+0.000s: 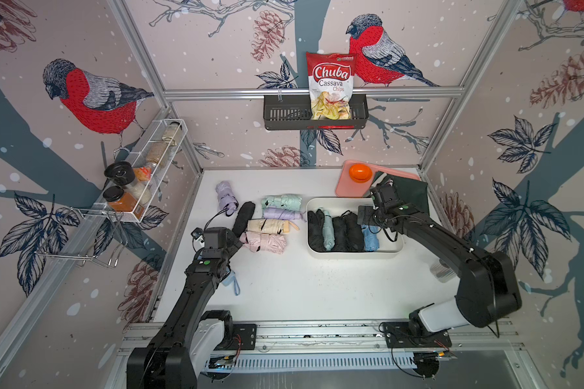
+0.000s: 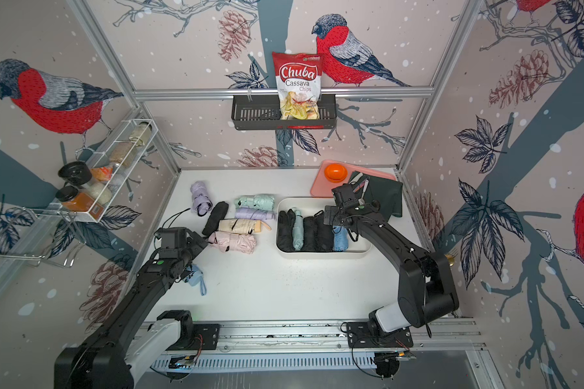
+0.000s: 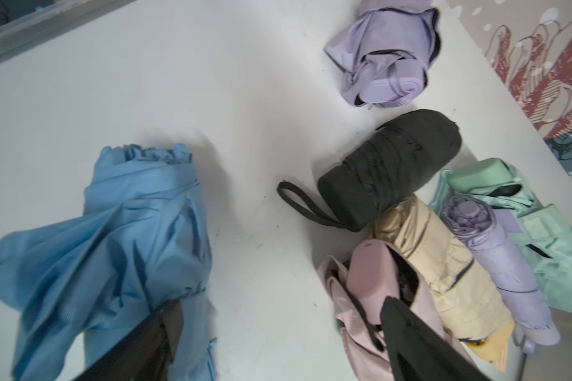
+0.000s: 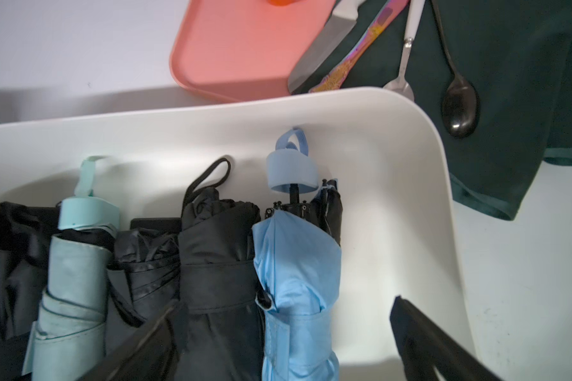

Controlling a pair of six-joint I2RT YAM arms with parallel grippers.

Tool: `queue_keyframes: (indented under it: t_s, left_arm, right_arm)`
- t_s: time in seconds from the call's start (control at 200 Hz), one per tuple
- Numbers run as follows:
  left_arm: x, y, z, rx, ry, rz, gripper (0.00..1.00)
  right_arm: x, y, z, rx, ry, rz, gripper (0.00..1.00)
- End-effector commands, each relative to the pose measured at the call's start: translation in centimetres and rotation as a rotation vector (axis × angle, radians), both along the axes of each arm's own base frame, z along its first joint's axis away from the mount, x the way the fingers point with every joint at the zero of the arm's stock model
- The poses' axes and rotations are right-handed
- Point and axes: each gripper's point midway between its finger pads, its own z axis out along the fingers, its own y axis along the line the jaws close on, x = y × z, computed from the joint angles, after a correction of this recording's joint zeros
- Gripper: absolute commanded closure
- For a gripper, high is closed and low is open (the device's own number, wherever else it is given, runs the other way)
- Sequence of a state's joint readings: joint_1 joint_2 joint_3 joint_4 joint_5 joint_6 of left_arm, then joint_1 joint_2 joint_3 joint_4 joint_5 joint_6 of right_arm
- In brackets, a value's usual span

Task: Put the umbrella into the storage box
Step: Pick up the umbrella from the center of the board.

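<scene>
Umbrella [image 1: 371, 235], pale blue, lies in the box [image 1: 397, 251] in both top views, packed last in a row, likely to save room; right hand [image 1: 367, 217] hovers over it. Left wrist: left hand [image 3: 281, 301] spread above bare tabletop [image 3: 179, 82], between a blue stray [image 3: 119, 247] and pink one [image 3: 370, 280]. Right wrist: fingers [image 4: 420, 330] spread, straddling without pinching; tray [image 4: 238, 56] and cutlery [image 4: 459, 105] sit just beyond the box.

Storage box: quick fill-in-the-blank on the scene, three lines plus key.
The storage box holds ___ folded umbrellas.
Below the open right gripper, the umbrella at the end of the row, beside the box's bare floor, is light ___.
The chips bag stands in the ___ wall basket.
Missing words: five; blue; black.
</scene>
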State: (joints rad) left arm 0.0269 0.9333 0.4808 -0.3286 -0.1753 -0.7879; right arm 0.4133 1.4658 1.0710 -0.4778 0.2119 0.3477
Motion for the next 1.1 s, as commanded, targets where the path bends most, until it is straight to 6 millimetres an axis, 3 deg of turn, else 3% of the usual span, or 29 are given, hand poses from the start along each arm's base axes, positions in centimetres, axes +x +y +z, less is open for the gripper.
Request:
queue_keyframes:
  t_s: [0.0,0.17,0.535,0.795,1.096]
  left_arm:
    - [-1.6,0.6,-1.8,-0.071,0.065,0.075,0.03]
    - [-3.2,2.1,-2.8,-0.073,0.104,0.188,0.07]
    - [-3.6,2.0,-5.9,-0.138,0.187,0.230,0.08]
    - [-4.3,2.0,-6.8,-0.179,0.188,0.268,0.39]
    - [-3.5,1.9,-4.7,-0.186,0.105,0.242,0.87]
  right_arm:
    - [0.4,0.5,1.5,0.039,-0.056,-0.012,0.00]
    - [0.1,1.0,2.5,0.039,-0.083,0.001,0.00]
    - [0.4,1.7,2.2,0.025,-0.082,0.018,0.00]
    - [0.8,1.9,2.4,0.020,-0.084,0.015,0.00]
    - [0.9,2.9,3.1,0.036,-0.100,0.030,0.00]
